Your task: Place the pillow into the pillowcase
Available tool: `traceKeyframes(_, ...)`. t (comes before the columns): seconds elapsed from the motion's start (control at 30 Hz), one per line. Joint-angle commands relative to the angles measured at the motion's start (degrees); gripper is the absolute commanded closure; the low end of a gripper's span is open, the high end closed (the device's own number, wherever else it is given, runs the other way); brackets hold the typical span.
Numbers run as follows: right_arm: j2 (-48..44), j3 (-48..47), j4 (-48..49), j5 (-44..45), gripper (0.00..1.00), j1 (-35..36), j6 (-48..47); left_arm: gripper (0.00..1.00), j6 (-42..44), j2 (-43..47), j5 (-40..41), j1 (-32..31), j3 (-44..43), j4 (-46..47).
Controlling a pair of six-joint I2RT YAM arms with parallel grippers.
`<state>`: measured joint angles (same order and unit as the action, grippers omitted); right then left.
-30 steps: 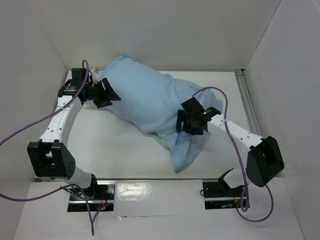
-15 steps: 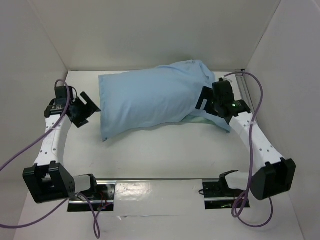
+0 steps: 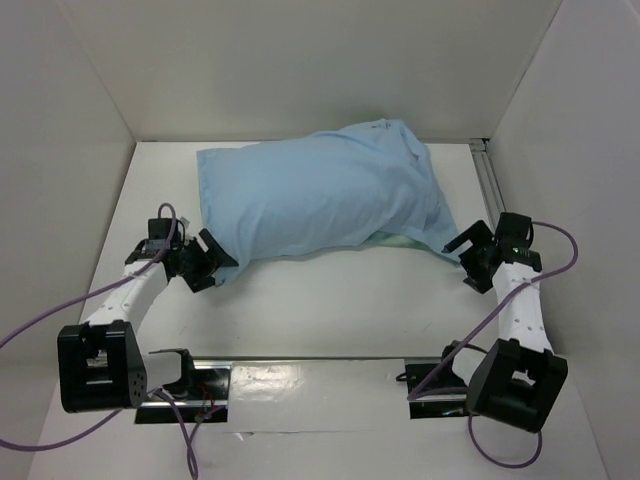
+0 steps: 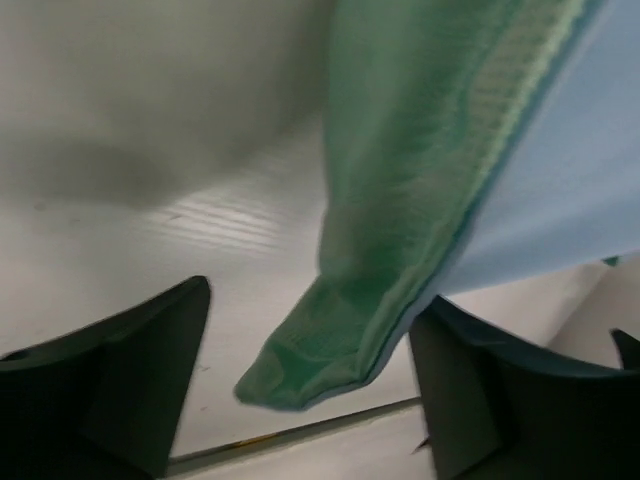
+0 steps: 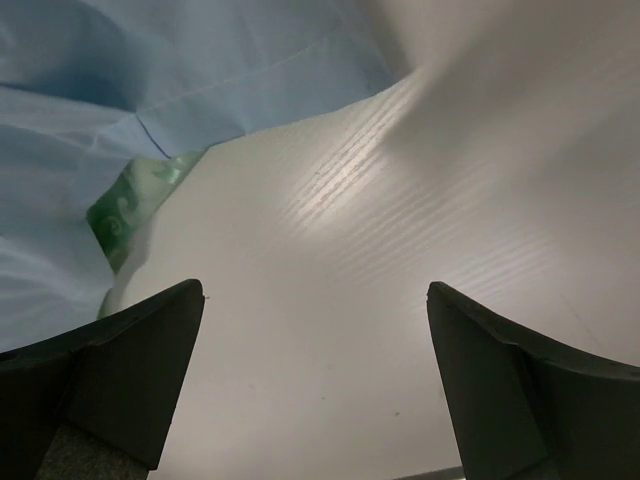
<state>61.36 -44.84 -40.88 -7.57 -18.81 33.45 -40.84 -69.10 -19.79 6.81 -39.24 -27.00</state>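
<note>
The pillow itself didn't show in any view. Only the pillowcase (image 3: 320,195) showed, plump and rounded, lying across the far half of the tabletop (image 3: 330,305). Its top face was plain light blue, soft matte cloth with shallow creases; a thin sea-green strip peeked from under the near right edge. The right end was bunched and rumpled, the left end squarer.

The left gripper (image 3: 207,264) sat at the case's near left corner, jaws apart. The left wrist view was blurred: a limp green corner with a ribbed hem hung between the dark fingers (image 4: 120,385), not clamped; touching or not, couldn't tell.

The right gripper (image 3: 473,254) was just beside the near right corner, jaws wide apart, only white, finely lined tabletop between its fingers (image 5: 110,385). That view cut off most of the case: blue folds and a bit of green leafy print at upper left.
</note>
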Motion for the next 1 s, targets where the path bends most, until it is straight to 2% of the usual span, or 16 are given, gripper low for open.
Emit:
traceKeyframes(0.0, 0.16, 2.90, 8.17, -9.47, 0.00, -4.29, 5.20, 0.16, -3.10, 2.03, -7.25, -0.83, 1.88, 12.92)
traceKeyframes(0.03, 0.86, 3.79, 9.84, -11.13, 0.00, -5.09, 6.52, 0.32, -3.71, 2.65, -8.41, -1.35, 2.41, 15.64)
traceKeyframes(0.07, 1.73, 4.58, 11.77, -12.28, 0.00, -5.97, 7.50, 0.95, -4.24, 3.79, -8.42, -1.36, 2.42, 17.41)
traceKeyframes(0.1, 1.74, 6.15, 15.62, -13.07, 0.00, -7.20, 10.20, 1.00, -4.77, 3.80, -8.42, -1.36, 1.55, 17.42)
traceKeyframes(0.3, 7.36, 11.43, 31.70, -17.12, 0.00, -8.26, 16.72, 1.00, -4.07, 4.41, -4.03, 0.13, -5.75, 11.37)
traceKeyframes(0.57, 16.15, 13.11, 45.88, -14.68, 0.00, -7.57, 22.88, 1.00, -4.07, 4.41, -4.55, 0.75, -8.83, 10.66)
traceKeyframes(0.67, 20.89, 12.58, 51.33, -12.56, 0.06, -6.51, 25.41, 1.00, -4.07, 4.41, -5.08, 0.75, -9.36, 10.66)
traceKeyframes(0.7, 23.25, 12.58, 53.17, -11.94, 0.11, -5.63, 26.39, 1.00, -4.07, 4.41, -5.08, 0.75, -9.36, 10.66)
traceKeyframes(0.73, 24.23, 11.97, 55.97, -11.16, 0.23, -5.02, 27.36, 1.00, -4.07, 4.41, -5.08, 1.27, -9.97, 10.66)
traceKeyframes(0.8, 25.73, 10.74, 56.61, -7.83, 0.38, -2.82, 28.51, 1.00, -4.07, 4.41, -5.08, 1.28, -10.50, 10.66)
traceKeyframes(0.9, 26.35, 8.90, 57.15, -5.36, 0.94, -1.41, 29.21, 1.00, -4.07, 4.94, -5.61, 1.80, -11.82, 10.66)
traceKeyframes(0.93, 24.61, 7.76, 54.62, -3.87, 1.00, -1.41, 29.21, 1.00, -4.86, 4.94, -5.61, 1.80, -12.60, 10.66)
traceKeyframes(0.97, 23.29, 6.01, 50.68, -2.63, 1.00, -0.62, 29.21, 1.00, -4.86, 4.94, -6.13, 1.80, -13.83, 11.27)
